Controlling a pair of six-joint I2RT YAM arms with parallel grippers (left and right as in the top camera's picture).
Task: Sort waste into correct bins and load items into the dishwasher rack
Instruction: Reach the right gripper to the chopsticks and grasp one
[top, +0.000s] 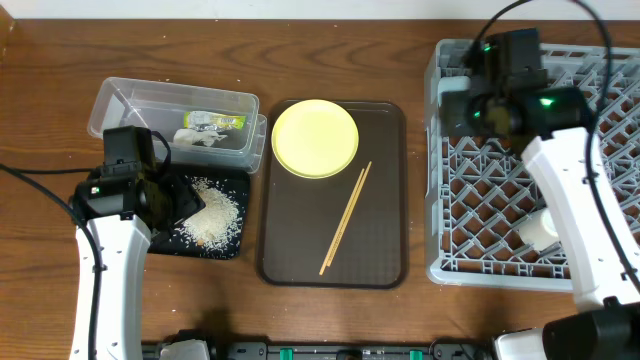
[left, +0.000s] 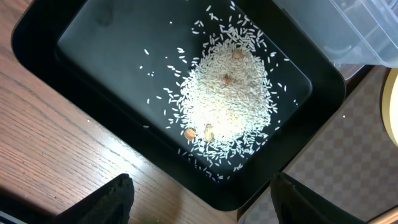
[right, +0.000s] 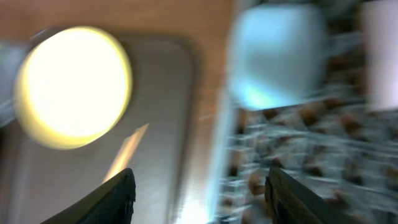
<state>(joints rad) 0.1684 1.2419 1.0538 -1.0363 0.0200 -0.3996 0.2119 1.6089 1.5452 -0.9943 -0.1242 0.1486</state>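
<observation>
The black tray (top: 228, 246) holds a pile of rice (top: 212, 215), also seen in the left wrist view (left: 227, 93). My left gripper (top: 178, 200) hovers over the tray's near corner, open and empty (left: 199, 205). The clear tub (top: 130, 100) holds the green-and-yellow wrapper (top: 215, 122) and white scraps (top: 200, 138). The yellow plate (top: 314, 138) and chopsticks (top: 345, 218) lie on the brown serving tray (top: 385, 200). My right gripper (top: 465, 105) is open and empty (right: 199, 199) over the grey rack's (top: 480, 210) left edge. A light-blue bowl (right: 277, 56) sits in the rack. A white cup (top: 537, 228) lies in the rack.
The right wrist view is motion-blurred; it shows the plate (right: 73, 84), chopsticks (right: 127, 152) and a white shape (right: 382, 50) in the rack's corner. The tub's corner (left: 367, 31) and the brown tray (left: 336, 162) border the black tray.
</observation>
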